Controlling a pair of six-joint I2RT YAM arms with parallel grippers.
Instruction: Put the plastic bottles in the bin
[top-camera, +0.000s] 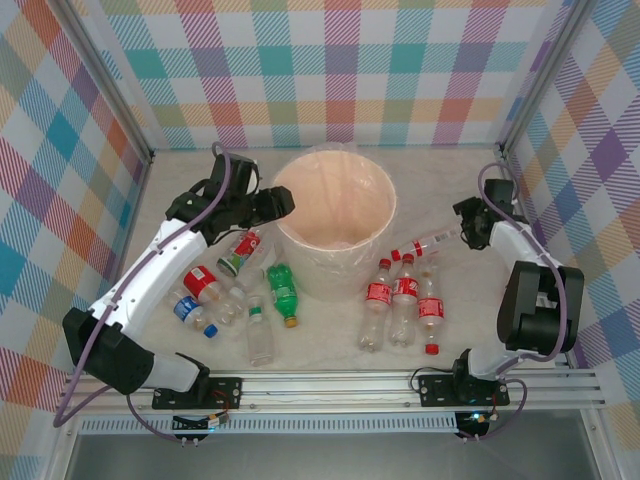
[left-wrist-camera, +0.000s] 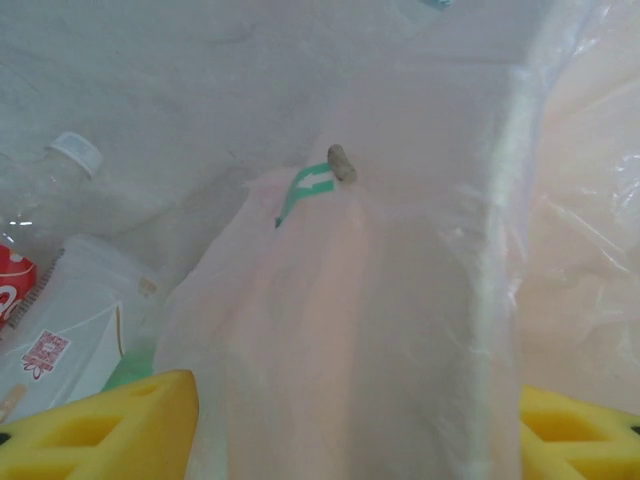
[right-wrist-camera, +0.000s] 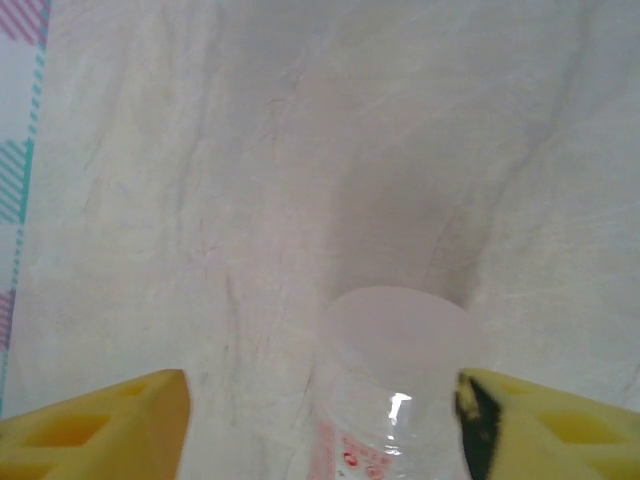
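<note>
R gripper jaws apart, a clear bottle base-end between them, lying on table right of bin. L gripper spread wide, close up at bin's liner. Other bottles lie either side of bin.

Bin peach-cream; bottles clear, red labels — green bottle; backdrop pastel plaid; fingers yellow.
</note>
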